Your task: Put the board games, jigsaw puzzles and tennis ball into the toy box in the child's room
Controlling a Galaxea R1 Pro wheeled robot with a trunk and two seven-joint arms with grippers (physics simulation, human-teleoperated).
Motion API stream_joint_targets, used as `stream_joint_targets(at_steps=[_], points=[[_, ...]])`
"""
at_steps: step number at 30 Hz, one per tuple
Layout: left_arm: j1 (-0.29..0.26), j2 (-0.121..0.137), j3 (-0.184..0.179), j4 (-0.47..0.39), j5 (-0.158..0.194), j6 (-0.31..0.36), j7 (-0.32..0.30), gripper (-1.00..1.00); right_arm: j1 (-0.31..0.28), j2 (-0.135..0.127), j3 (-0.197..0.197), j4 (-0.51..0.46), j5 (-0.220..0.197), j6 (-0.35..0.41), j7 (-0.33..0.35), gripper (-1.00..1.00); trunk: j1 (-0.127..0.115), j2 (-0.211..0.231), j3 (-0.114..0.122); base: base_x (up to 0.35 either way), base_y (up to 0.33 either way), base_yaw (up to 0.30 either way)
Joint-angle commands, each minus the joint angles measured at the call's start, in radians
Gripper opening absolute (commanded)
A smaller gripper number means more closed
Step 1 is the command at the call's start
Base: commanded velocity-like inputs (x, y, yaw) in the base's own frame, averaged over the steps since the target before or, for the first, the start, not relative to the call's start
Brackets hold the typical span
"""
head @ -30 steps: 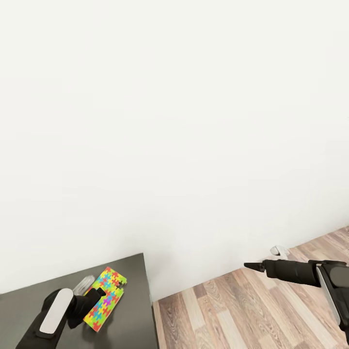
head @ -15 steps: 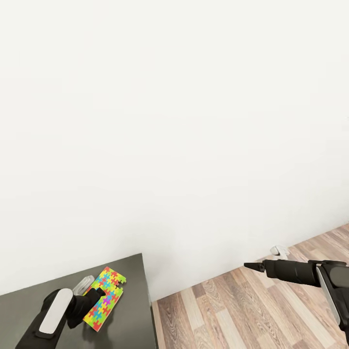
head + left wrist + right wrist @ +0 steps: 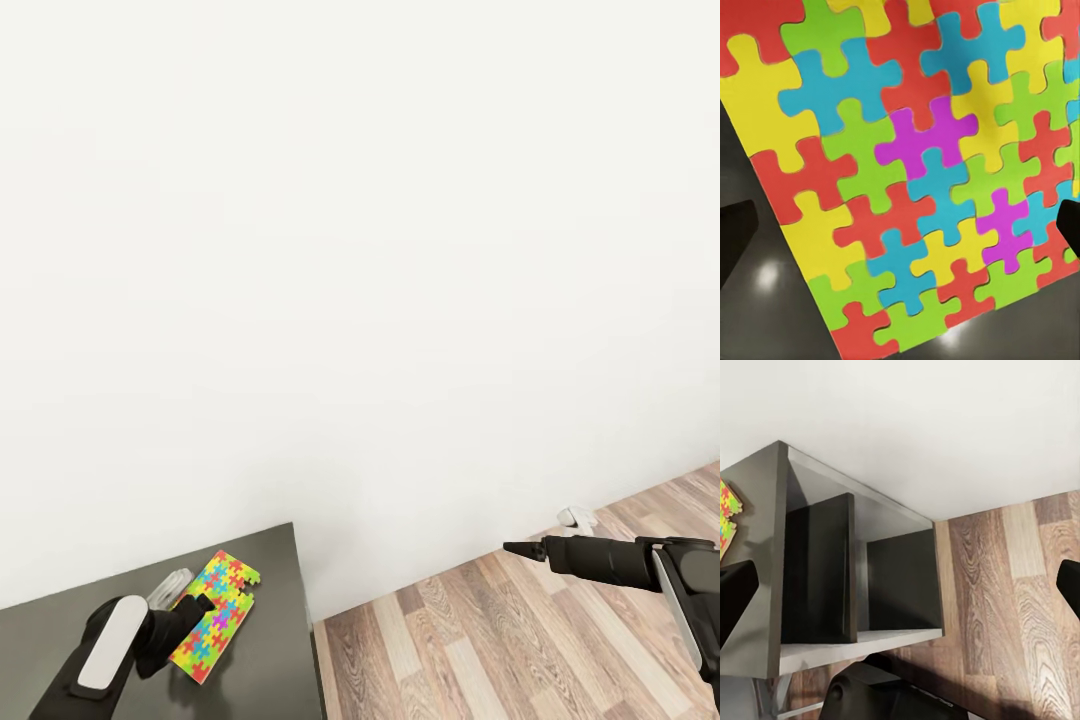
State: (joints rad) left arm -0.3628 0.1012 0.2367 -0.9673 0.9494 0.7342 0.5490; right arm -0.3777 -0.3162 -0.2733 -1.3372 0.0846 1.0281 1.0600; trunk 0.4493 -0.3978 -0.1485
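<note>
right now the step in hand looks like picking up a jigsaw puzzle [image 3: 216, 616] from the dark table [image 3: 270, 650]. the left gripper [image 3: 200, 605] hangs low over the puzzle near the table's corner by the white wall [image 3: 360, 250]. in the left wrist view the puzzle [image 3: 915, 172] lies flat under the camera, with one dark fingertip at each side edge, so the claw is spread wide and nothing is pinched. one tip sits over bare table [image 3: 765, 300], the other over the puzzle's edge. my judgement: the next move calls for lowering and working a finger under an edge, since the flat sheet offers little to grip. the right gripper [image 3: 512, 548] hovers over the wood floor [image 3: 500, 640], well apart from the table, fingers spread and empty.
</note>
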Motion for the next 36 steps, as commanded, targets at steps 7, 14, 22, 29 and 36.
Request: stream_joint_targets(at_steps=[7, 14, 22, 29, 36], points=[[0.001, 0.021, 0.007, -0.001, 0.011, -0.002, 0.010, 1.00, -0.001, 0.001, -0.001, -0.001, 0.009, 0.006, 0.009, 1.00, 0.001, -0.002, -0.002, 0.000, 0.000, 0.000], [-0.001, 0.039, 0.009, 0.000, 0.011, -0.013, 0.011, 1.00, -0.001, 0.001, 0.000, -0.001, 0.009, 0.006, 0.009, 1.00, 0.001, -0.002, -0.002, 0.000, 0.000, 0.000], [-0.028, 0.064, 0.009, 0.012, 0.010, -0.031, 0.011, 1.00, -0.001, 0.001, 0.001, -0.001, 0.009, 0.005, 0.009, 1.00, 0.001, -0.002, -0.002, 0.000, 0.000, 0.000], [-0.068, 0.070, 0.002, 0.081, 0.010, -0.059, 0.009, 1.00, -0.001, 0.001, 0.002, -0.001, 0.009, 0.005, 0.009, 1.00, 0.001, -0.002, -0.002, 0.000, 0.000, 0.000], [-0.107, 0.068, -0.003, 0.146, -0.008, -0.090, -0.013, 1.00, -0.001, 0.001, 0.002, -0.001, 0.009, 0.005, 0.010, 1.00, 0.001, -0.002, -0.002, 0.000, 0.000, 0.000]])
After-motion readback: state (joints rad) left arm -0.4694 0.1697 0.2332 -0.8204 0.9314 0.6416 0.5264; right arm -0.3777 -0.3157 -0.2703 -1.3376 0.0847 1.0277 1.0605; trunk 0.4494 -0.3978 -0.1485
